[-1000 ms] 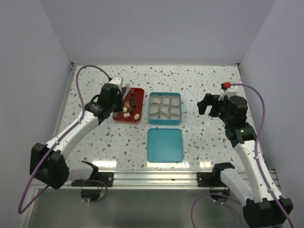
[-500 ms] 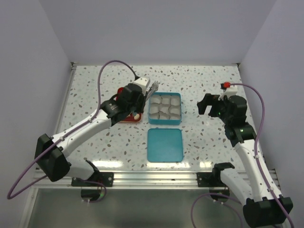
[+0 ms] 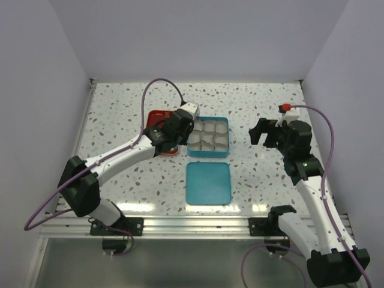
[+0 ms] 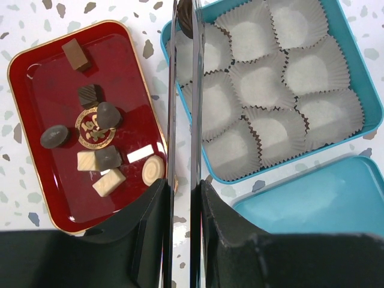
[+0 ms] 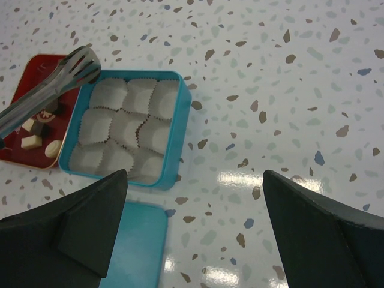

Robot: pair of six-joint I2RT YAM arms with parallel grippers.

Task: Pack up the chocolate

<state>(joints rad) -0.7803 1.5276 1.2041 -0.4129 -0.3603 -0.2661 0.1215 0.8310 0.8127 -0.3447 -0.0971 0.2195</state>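
Note:
Several chocolate pieces (image 4: 99, 138), dark brown and cream, lie on the red tray (image 4: 42, 198). My left gripper (image 4: 183, 192) is shut on a pair of metal tongs (image 4: 182, 108). The tongs' tips pinch one dark chocolate (image 4: 185, 21) over the upper-left paper cups of the teal tin (image 4: 354, 66). In the top view the left gripper (image 3: 174, 129) sits between the red tray (image 3: 157, 116) and the tin (image 3: 208, 153). My right gripper (image 3: 267, 133) hangs open to the right of the tin, holding nothing. All the white cups look empty.
The tin's teal lid (image 3: 208, 183) lies flat on the table just in front of the tin. In the right wrist view the tongs (image 5: 54, 84) cross the tin's (image 5: 174, 126) far-left corner. White walls enclose the speckled table on three sides.
The left arm has swung right, from over the red tray to the tin's left edge, carrying the tongs with the chocolate. The right arm has not moved.

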